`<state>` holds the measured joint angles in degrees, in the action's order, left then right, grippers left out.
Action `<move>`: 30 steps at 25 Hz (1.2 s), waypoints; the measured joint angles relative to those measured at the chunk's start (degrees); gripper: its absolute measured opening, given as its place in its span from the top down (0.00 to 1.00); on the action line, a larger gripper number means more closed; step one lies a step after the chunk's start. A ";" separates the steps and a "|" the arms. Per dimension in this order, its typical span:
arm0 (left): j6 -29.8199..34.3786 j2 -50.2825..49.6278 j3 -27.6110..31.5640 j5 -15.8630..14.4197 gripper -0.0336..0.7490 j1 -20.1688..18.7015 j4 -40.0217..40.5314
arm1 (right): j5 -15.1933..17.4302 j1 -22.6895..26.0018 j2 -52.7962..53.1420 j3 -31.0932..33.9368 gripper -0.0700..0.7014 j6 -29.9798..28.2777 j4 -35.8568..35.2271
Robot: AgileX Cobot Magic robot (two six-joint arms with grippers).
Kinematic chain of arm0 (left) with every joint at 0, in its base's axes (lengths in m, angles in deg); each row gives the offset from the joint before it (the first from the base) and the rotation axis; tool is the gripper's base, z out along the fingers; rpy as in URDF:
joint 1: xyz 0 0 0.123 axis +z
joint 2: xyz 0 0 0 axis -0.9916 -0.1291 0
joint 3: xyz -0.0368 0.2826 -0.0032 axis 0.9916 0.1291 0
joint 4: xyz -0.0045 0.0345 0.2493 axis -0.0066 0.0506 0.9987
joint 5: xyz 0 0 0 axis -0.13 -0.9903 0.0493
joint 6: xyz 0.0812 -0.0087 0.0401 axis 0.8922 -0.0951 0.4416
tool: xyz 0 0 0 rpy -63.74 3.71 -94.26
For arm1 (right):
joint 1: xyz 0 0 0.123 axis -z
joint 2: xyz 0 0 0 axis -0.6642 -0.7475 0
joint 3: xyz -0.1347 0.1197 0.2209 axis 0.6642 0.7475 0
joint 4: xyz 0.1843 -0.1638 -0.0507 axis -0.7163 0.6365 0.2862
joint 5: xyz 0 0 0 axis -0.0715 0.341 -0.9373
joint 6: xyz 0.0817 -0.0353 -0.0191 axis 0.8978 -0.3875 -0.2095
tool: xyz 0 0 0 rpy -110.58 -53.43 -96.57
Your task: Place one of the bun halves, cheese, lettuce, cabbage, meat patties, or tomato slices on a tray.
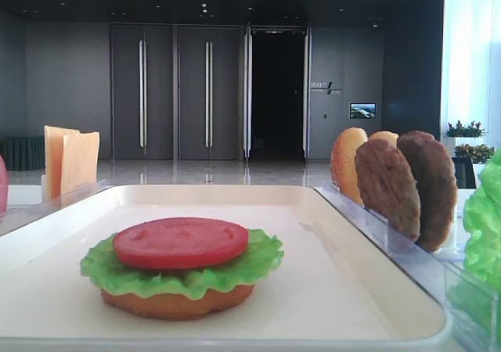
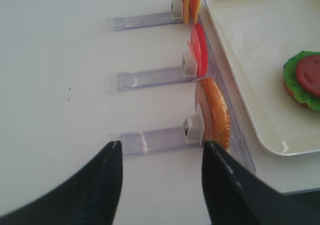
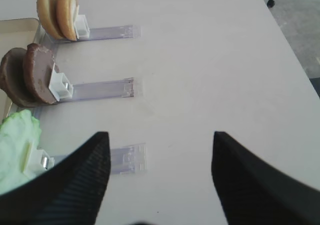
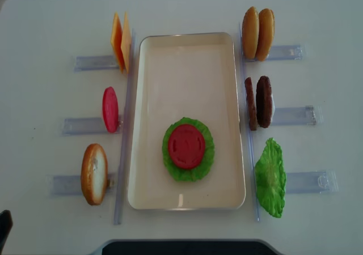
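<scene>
The white table (image 4: 181, 5) is stretching out pale and matte under everything, with a few tiny dark specks on its left side. Behind it, the room is sitting dim: dark grey wall panels with tall vertical handles, a black open doorway (image 1: 276, 94), a small lit screen (image 1: 362, 110) on the wall, recessed ceiling lights, and potted plants (image 1: 464, 130) by bright windows at the right.

The tray (image 4: 187, 51) is lying in the middle of the table. On it a bun half (image 1: 176, 301) is lying flat, with lettuce (image 4: 195, 170) on top and a tomato slice (image 4: 186, 146) resting on that. Left of the tray, clear holders (image 4: 91, 62) are propping up cheese (image 4: 120, 39), another tomato slice (image 4: 109, 109) and a domed bun (image 4: 93, 173). On the right, two buns (image 4: 258, 33), the meat patties (image 4: 258, 102) and another lettuce leaf (image 4: 270, 178) are standing on edge.

The left gripper (image 2: 161, 172) is hanging over the table with its jaws apart, holding nothing. The right gripper (image 3: 160, 172) is likewise spread wide and empty.
</scene>
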<state>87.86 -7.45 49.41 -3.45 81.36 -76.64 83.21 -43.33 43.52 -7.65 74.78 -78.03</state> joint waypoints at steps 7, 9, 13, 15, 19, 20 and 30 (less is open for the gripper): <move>0.00 0.02 2.09 2.26 0.46 0.00 -0.45 | 0.00 0.00 0.00 0.00 0.36 0.00 0.00; 0.00 0.02 2.83 3.19 0.46 0.00 -0.66 | 0.00 0.00 0.00 0.00 0.36 0.00 0.00; 0.00 0.02 2.94 3.94 0.46 0.00 -0.85 | 0.00 0.00 0.00 0.00 0.36 0.00 0.00; -0.34 0.02 2.94 4.00 0.46 0.00 -0.85 | 0.00 0.00 0.00 0.00 0.36 0.00 0.00; -1.38 0.02 2.94 4.05 0.46 0.00 -0.85 | 0.00 0.00 0.00 0.00 0.36 0.00 0.00; -1.51 0.02 2.94 4.05 0.46 0.00 -0.85 | 0.00 0.00 0.00 0.00 0.36 0.00 0.00; -1.57 0.02 2.94 4.05 0.46 0.00 -0.85 | 0.00 0.00 0.00 0.00 0.36 0.00 0.00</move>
<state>86.29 -7.43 52.35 0.60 81.36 -77.49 83.21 -43.33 43.52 -7.65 74.78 -78.03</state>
